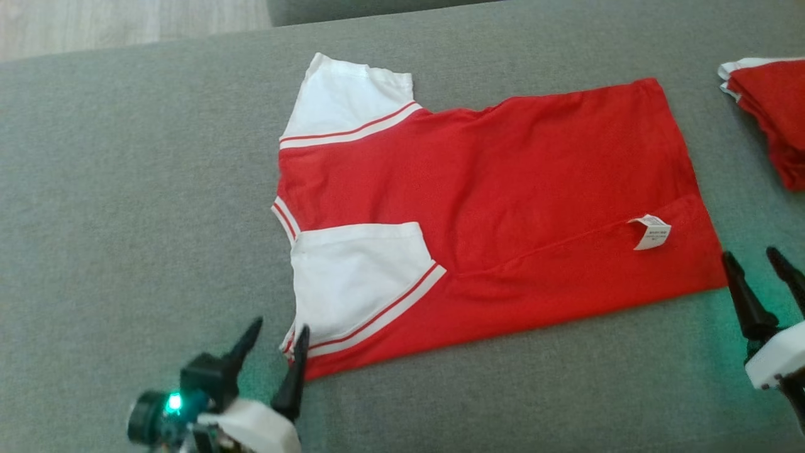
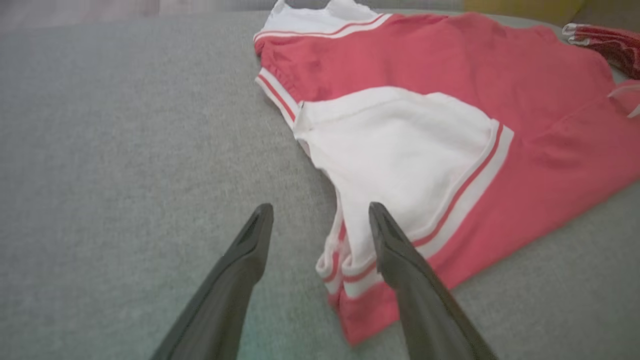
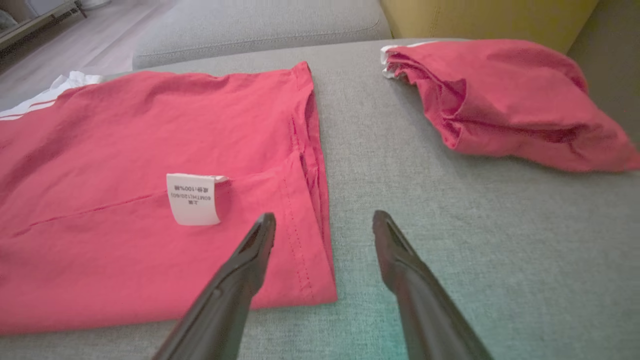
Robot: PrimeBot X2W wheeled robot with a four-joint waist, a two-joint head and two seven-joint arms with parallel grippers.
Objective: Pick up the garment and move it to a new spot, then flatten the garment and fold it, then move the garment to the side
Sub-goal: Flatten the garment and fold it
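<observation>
Nearest, at 7 o'clock, the left claw (image 1: 281,324) hangs released, fingers spread about a sleeve corner of the red-and-white garment (image 1: 503,189), which lies flat mid grey cushion (image 1: 126,189), the right claw (image 1: 749,253) likewise released at 4 o'clock beside its hem, and a second red garment (image 1: 777,113) bunched at 2 o'clock.

1. On the left gripper (image 1: 281,327): two long dark fingers (image 2: 400,260), matte charcoal, tapering to pointy tips.
2. Right behind those, a rounded white shell (image 1: 258,428), smooth plastic look.
3. Off to the side of that, a stubby black cylinder (image 1: 148,425) with a bright green light (image 1: 173,402) glowing on it.
4. On the right gripper (image 1: 749,253): same dark pointy pair, same sort of white casing (image 1: 777,362) at the base.
</observation>
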